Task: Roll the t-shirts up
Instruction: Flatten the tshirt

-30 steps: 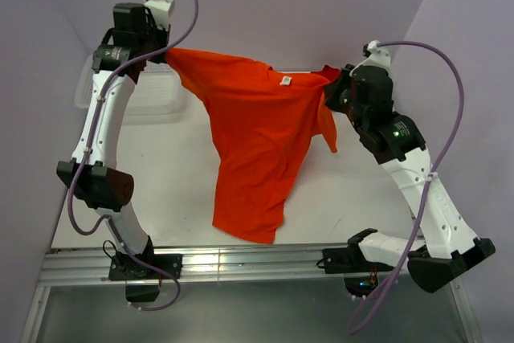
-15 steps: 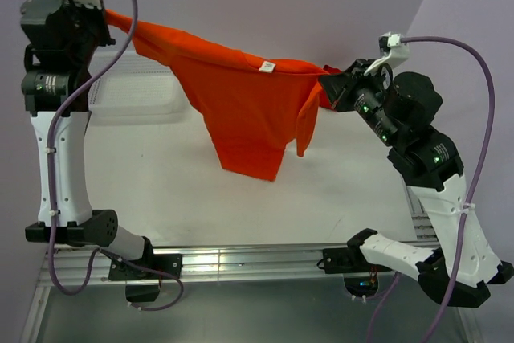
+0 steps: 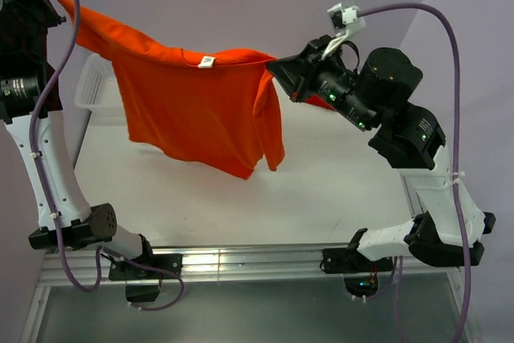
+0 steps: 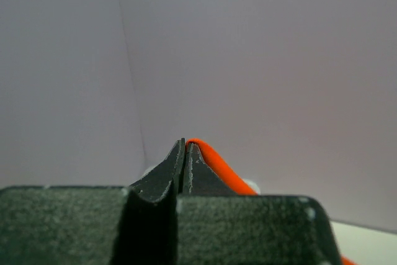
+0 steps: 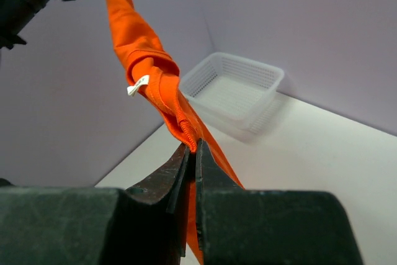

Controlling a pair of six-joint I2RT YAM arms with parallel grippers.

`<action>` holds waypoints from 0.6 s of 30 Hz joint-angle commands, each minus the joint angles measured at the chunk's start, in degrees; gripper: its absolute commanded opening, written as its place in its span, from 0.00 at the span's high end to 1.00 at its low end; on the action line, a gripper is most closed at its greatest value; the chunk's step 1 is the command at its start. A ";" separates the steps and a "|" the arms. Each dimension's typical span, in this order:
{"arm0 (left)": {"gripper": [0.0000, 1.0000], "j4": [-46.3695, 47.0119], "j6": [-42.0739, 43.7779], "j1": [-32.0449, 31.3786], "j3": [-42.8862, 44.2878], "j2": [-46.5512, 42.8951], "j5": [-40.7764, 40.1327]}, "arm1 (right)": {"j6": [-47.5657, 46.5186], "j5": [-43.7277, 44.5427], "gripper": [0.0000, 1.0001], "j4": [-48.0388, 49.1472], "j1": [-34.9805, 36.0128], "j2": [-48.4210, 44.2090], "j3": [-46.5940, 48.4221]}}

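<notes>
From the left wrist, the left pincer's (image 4: pixel 185 145) body covers nearly all of the t-shirt (image 4: pixel 214 162); only a thin orange sliver shows beside the fingertips. In the top view that arm's wrist is cut off at the upper left corner. The hanging cloth hides most of the white basket (image 3: pixel 90 86) and part of the table (image 3: pixel 337 182). The neck label's (image 3: pixel 206 61) print is too small to read. The right pincer (image 5: pixel 192 148) blocks the shirt's lower part in its own view.

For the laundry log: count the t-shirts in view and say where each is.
1. The orange t-shirt hangs above the table, stretched between the left gripper and the right gripper, both shut on it. None shows in the white basket, though cloth hides part of it.
</notes>
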 commanded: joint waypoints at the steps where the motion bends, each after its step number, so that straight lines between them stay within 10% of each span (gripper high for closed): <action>1: 1.00 4.63 -4.49 0.84 5.70 3.64 1.79 | -3.78 4.60 1.00 -0.06 4.18 2.61 5.97; 9: 1.00 6.39 -6.61 -0.99 9.84 13.12 6.11 | -4.13 17.60 1.00 -0.15 7.10 2.71 2.30; 18: 1.00 5.33 5.88 -26.11 11.08 27.54 -7.42 | 5.42 28.69 1.00 0.73 -1.83 -9.50 -22.91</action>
